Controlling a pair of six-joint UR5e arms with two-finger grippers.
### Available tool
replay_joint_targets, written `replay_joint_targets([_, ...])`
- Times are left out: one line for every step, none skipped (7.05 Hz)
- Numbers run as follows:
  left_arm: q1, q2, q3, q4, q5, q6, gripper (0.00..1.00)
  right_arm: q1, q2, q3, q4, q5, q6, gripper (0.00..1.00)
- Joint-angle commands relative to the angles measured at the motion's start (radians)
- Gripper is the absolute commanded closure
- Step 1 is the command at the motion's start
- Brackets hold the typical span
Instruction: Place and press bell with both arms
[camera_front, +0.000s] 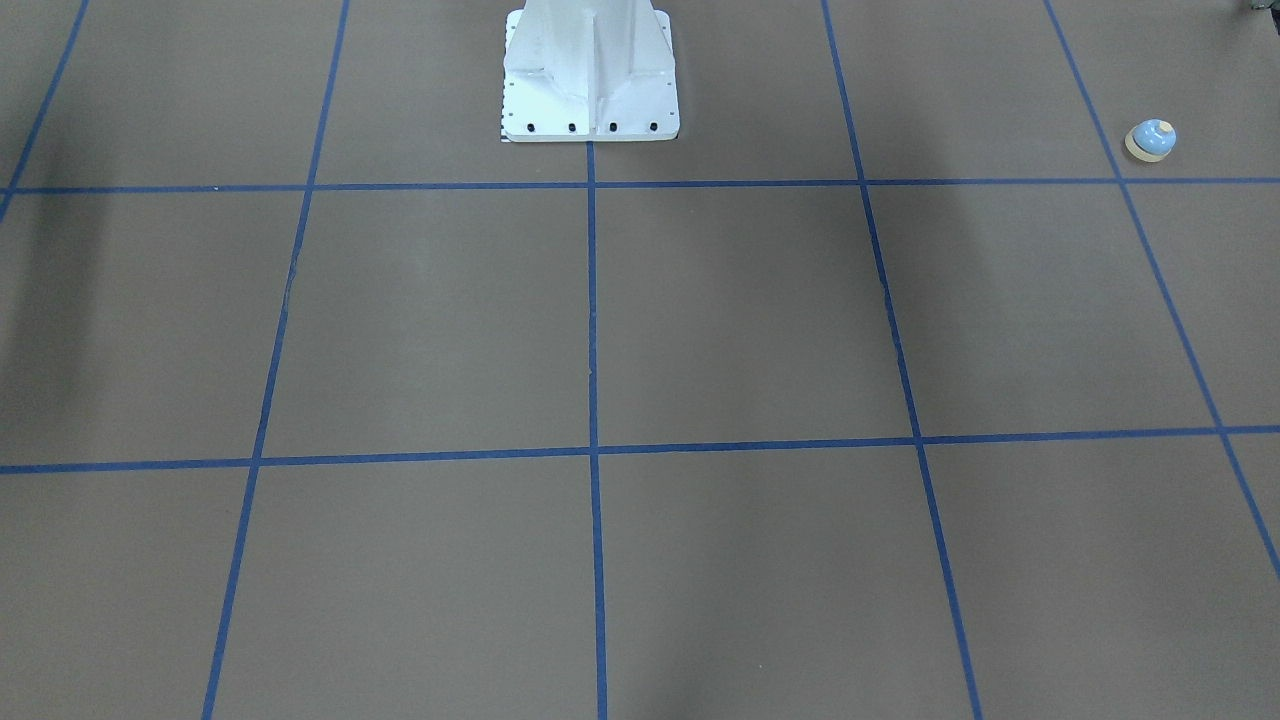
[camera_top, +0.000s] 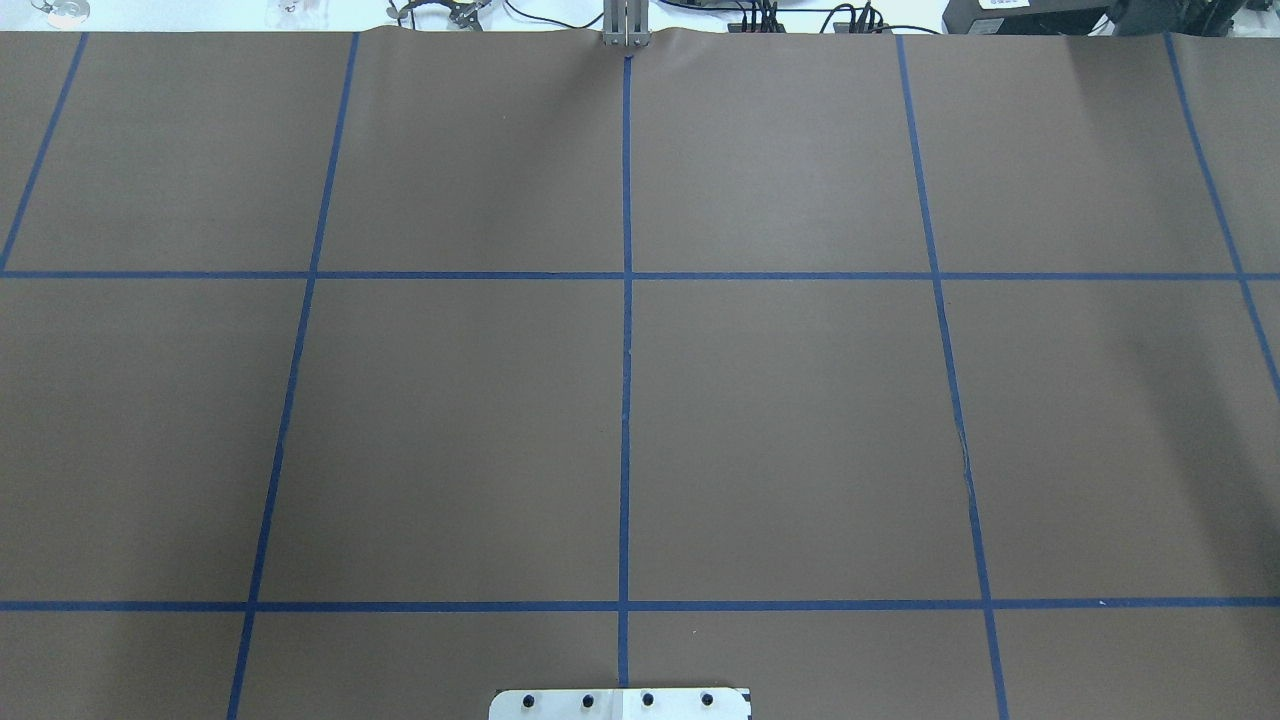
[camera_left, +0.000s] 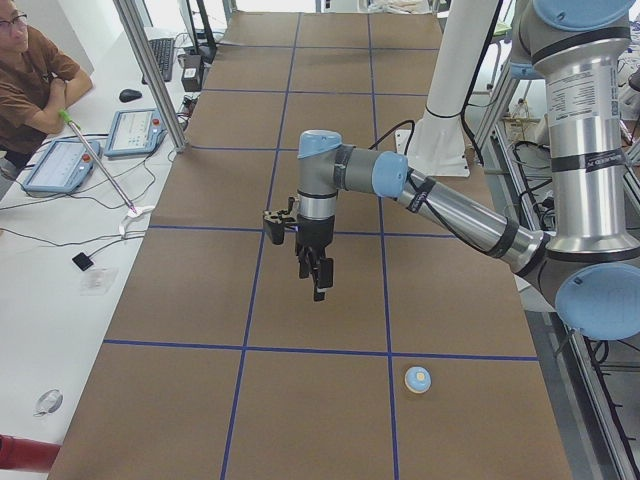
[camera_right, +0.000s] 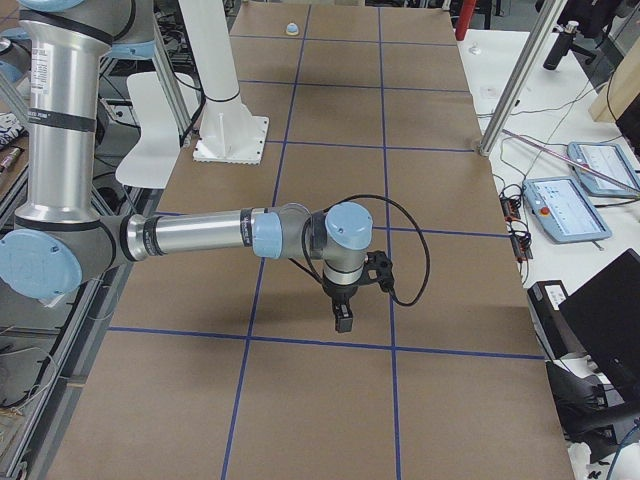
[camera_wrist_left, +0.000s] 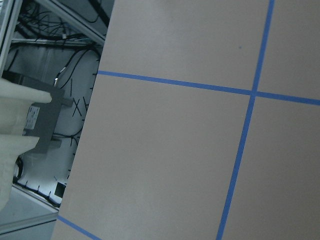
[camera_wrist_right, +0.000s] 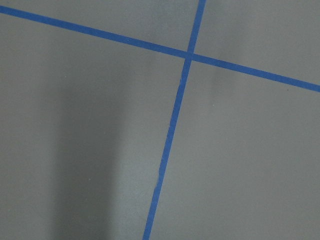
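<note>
The bell (camera_front: 1150, 140), with a light blue dome and a cream button, stands upright on the brown table near the end on my left side. It also shows in the exterior left view (camera_left: 417, 380) and, far off, in the exterior right view (camera_right: 291, 29). My left gripper (camera_left: 318, 285) hangs above the table, points down, and is well apart from the bell. My right gripper (camera_right: 342, 318) hangs over the other half of the table, far from the bell. Both grippers show only in the side views; the left one is open, but I cannot tell whether the right one is open or shut.
The white pedestal (camera_front: 590, 80) is bolted at the table's robot side. Blue tape lines (camera_top: 626, 300) divide the brown cover into squares. An operator (camera_left: 30, 70) sits beside a white side table with tablets (camera_left: 140, 130). Cables and devices lie along the far edge (camera_top: 760, 15).
</note>
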Motion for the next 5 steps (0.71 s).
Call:
replay_joint_targets([0.219, 0.054, 0.002, 0.029, 0.119, -0.486, 0.0, -0.001, 0.003, 0.01, 0.002, 0.05, 0.001, 0.0])
replay_joint_targets([0.322, 0.123, 0.002, 0.041, 0.158, -0.706, 0.0, -0.001, 0.007, 0.012, 0.002, 0.062, 0.001, 0.0])
replay_joint_targets([0.44, 0.204, 0.001, 0.041, 0.167, -0.915, 0.0, -0.001, 0.01, 0.013, 0.002, 0.067, 0.003, 0.0])
replay_joint_targets([0.559, 0.25, 0.001, 0.041, 0.17, -1.104, 0.0, -0.001, 0.012, 0.03, 0.002, 0.07, 0.003, 0.0])
replay_joint_targets([0.63, 0.292, 0.011, 0.044, 0.17, -1.252, 0.0, -0.001, 0.012, 0.03, 0.002, 0.071, 0.006, 0.0])
